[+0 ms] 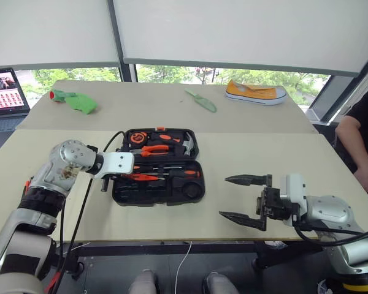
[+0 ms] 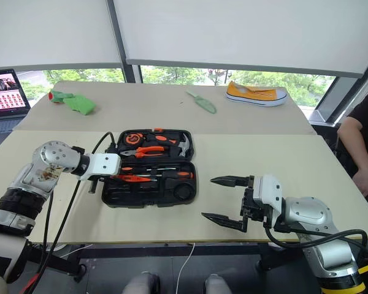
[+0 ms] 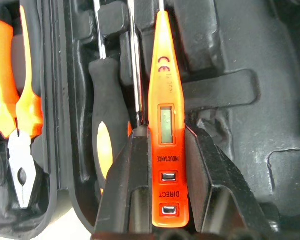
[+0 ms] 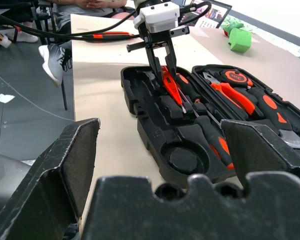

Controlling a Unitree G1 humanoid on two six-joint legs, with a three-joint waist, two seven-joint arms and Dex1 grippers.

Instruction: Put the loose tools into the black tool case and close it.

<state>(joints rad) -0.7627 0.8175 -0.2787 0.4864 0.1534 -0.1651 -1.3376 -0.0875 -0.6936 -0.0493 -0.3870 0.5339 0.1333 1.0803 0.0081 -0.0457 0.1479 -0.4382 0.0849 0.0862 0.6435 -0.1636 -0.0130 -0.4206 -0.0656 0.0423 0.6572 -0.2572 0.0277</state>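
**Seating the orange tester in its slot**

The left tool [image 3: 162, 200] is clamped on the thin all-orange screwdriver [image 3: 165, 125], holding it over the near half of the black tool case [image 1: 193, 193], which lies open mid-surface. I'd line the shaft up with its moulded groove beside the black-handled screwdriver [image 3: 107, 125], lower it flat, then let go. The right tool [image 1: 245, 199] hangs with fingers wide apart and empty, right of the case, handy for closing the lid afterwards.

Daylight is coming in through the windows [image 1: 257, 78] behind the table [image 1: 264, 153], lighting everything evenly and casting only soft shadows. Right wrist view's own fingers [image 4: 60, 170] are looking blurred up close.
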